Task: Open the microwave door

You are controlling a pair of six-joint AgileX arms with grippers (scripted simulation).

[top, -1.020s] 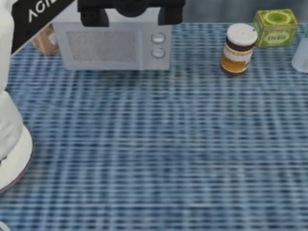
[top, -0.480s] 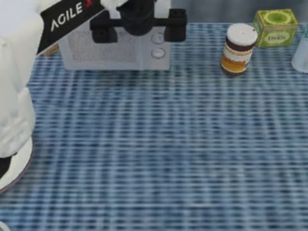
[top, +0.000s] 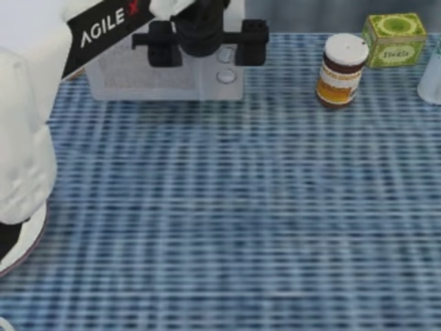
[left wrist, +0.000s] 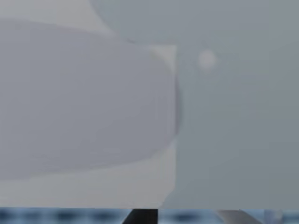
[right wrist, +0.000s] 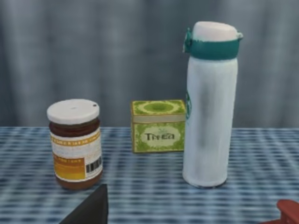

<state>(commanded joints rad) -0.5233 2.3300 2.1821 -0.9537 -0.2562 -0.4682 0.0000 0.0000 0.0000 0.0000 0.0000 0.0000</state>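
left gripper (top: pixel 200 43) fingers spread apart, over the microwave (top: pixel 165 79) front at the table's (top: pixel 241 207) far-left edge.

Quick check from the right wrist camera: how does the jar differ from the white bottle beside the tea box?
The jar is short and squat with dark brown contents; the white bottle is tall, slim and opaque. The jar has a flat white lid and an orange label; the bottle has a teal collar under a rounded white cap. Both stand upright on the blue cloth.
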